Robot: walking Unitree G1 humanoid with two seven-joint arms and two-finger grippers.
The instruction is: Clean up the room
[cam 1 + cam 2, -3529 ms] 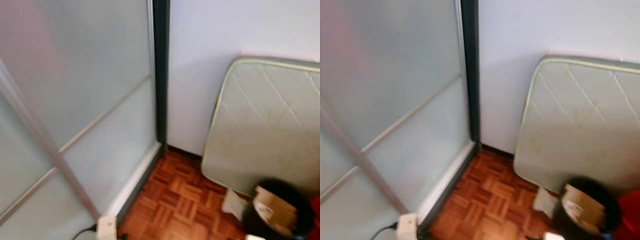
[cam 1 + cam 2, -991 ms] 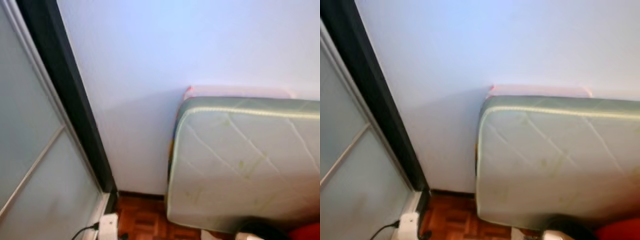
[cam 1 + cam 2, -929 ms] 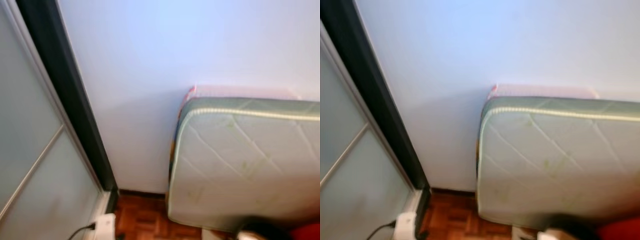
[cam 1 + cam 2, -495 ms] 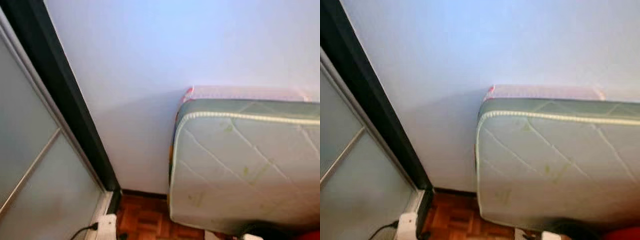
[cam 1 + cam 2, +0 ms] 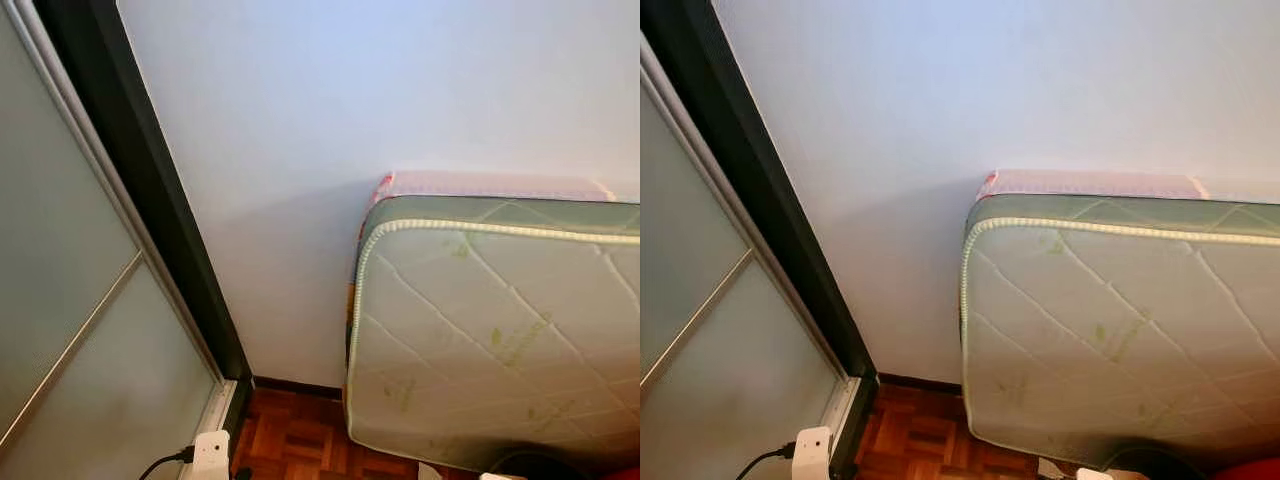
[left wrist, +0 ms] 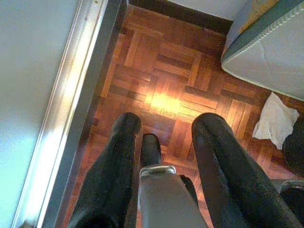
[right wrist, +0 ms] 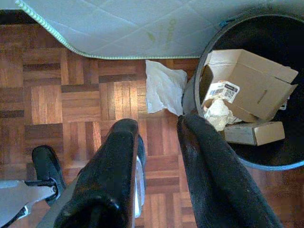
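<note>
Both tools hang over the wooden floor [image 6: 161,71] and hold nothing. My right tool [image 7: 159,128] has its two fingers apart, and my left tool [image 6: 164,126] is the same, with bare floor showing between the fingers.

The thing I must clean, I think, is the crumpled white paper [image 7: 164,85] on the floor. In the right wrist picture it lies in the upper middle, just past my fingertips, between the lower edge of the mattress [image 7: 118,23] and the black bin [image 7: 194,90]. It seems to touch the side of the bin. In the left wrist picture the same paper [image 6: 275,121] is at the right edge.

The bin already has things inside: a cardboard box [image 7: 251,83], a smaller box [image 7: 249,133] and some crumpled paper [image 7: 216,114]. So a part of the work looks done, but the white paper is not yet picked up. I judge this is what is left here.

For moving, my head looks at the wall [image 5: 350,100]. The mattress [image 5: 500,330] leans on it in the lower right of the frame. A frosted sliding door [image 5: 60,300] with a dark frame stands on the left, and a white plug with a cable [image 5: 208,452] is at the bottom. The open floor is only a narrow piece between door track and mattress, so I think I must reach carefully.
</note>
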